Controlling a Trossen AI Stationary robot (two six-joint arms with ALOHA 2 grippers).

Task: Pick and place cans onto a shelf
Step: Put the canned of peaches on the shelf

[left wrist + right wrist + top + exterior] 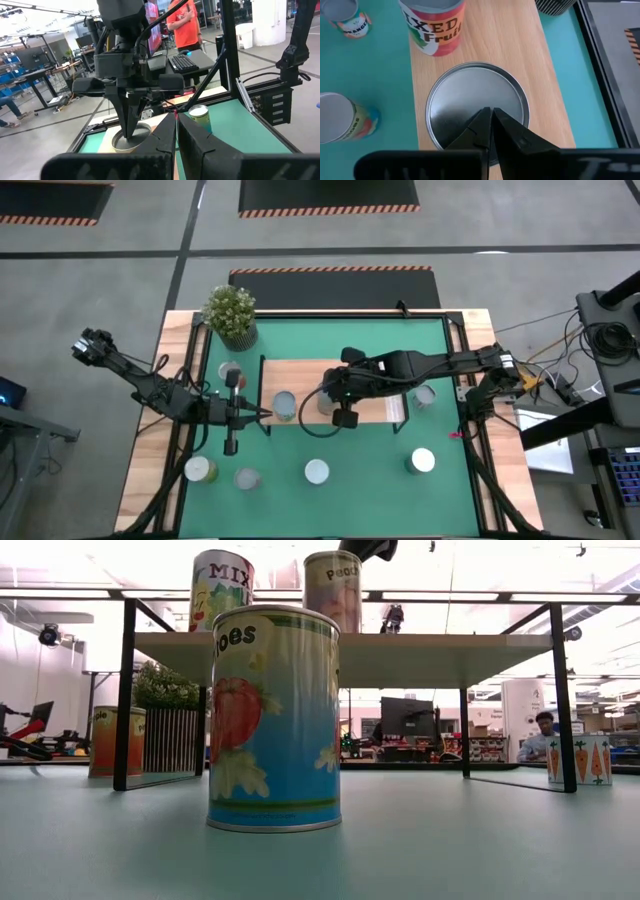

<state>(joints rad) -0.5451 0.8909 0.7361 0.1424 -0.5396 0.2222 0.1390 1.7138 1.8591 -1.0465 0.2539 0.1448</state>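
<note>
A green mat (340, 445) covers the light-wood bench (145, 465), and a leafy potted plant (231, 313) stands at its far left corner. The shelf (372, 412), a pale wooden board on a thin black frame, sits across the middle of the mat. Two cans stand on it: a mixed-fruit can (434, 24) toward its left end and a silver-topped can (476, 107) beside it. The right pincer (490, 118) hangs directly over that second can, its fingers pressed together at the lid and holding nothing. The left pincer (262, 415) waits at the shelf's left end, also closed and empty. More cans rest on the mat: four along the near side, including a tomato can (273, 718) nearest the low camera, one just off the shelf's left end, one just off its right end. Beyond the bench lies a workshop with desks, monitors and a person in an orange shirt (183, 20).
</note>
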